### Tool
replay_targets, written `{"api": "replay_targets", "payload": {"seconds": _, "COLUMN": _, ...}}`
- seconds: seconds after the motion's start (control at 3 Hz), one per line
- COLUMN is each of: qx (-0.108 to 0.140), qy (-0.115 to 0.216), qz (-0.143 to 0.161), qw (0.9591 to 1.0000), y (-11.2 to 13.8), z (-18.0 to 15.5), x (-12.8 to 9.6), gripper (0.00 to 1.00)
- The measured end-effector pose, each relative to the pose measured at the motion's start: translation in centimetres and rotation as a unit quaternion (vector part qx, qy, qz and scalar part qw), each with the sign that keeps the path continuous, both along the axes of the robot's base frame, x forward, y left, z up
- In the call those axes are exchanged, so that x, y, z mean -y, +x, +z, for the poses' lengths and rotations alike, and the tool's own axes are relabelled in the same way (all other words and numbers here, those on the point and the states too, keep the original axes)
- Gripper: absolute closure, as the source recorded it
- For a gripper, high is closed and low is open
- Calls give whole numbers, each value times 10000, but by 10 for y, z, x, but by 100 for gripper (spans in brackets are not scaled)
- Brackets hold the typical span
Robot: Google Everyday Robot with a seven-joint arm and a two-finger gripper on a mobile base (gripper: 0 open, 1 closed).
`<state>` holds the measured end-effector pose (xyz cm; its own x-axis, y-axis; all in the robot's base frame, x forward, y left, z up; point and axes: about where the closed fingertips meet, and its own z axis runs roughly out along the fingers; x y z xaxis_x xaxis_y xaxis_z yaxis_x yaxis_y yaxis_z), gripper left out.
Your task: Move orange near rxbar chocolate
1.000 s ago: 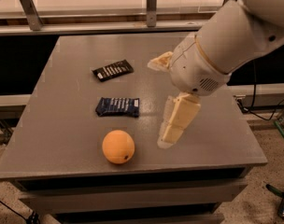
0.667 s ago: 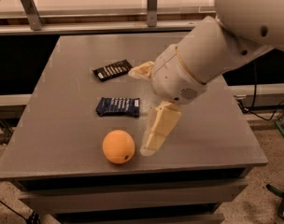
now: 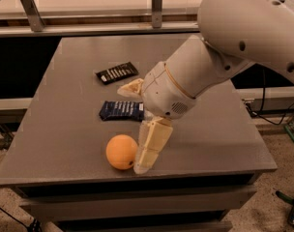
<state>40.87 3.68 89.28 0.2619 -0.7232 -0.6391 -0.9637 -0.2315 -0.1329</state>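
Sweeping left to lower centre, the gripper [image 3: 130, 128], fingers [image 3: 154, 139] spread and empty, now reaches the orange [image 3: 120, 152]; a grasp seems near.

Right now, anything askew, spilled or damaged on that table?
Nothing stands out. The orange sits whole near the front edge, the black rxbar chocolate and dark blue bar lie flat behind it, and the end effector hangs open beside the orange.

You see the gripper [image 3: 128, 130], matt cream plastic, right beside the smooth-skinned orange [image 3: 120, 152] on the matt grey table [image 3: 65, 129], the rxbar chocolate [image 3: 116, 73] in a black plastic-looking wrapper.
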Motion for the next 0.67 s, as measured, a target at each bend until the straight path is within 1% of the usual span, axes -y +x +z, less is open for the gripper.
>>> {"api": "replay_targets", "payload": {"seconds": 0.33, "qx": -238, "qy": 109, "qz": 157, "qw": 9995, "y": -11, "z": -6, "x": 1, "gripper": 0}}
{"api": "replay_targets", "payload": {"seconds": 0.67, "qx": -422, "qy": 147, "qz": 295, "qw": 9986, "y": -21, "z": -15, "x": -3, "gripper": 0}}
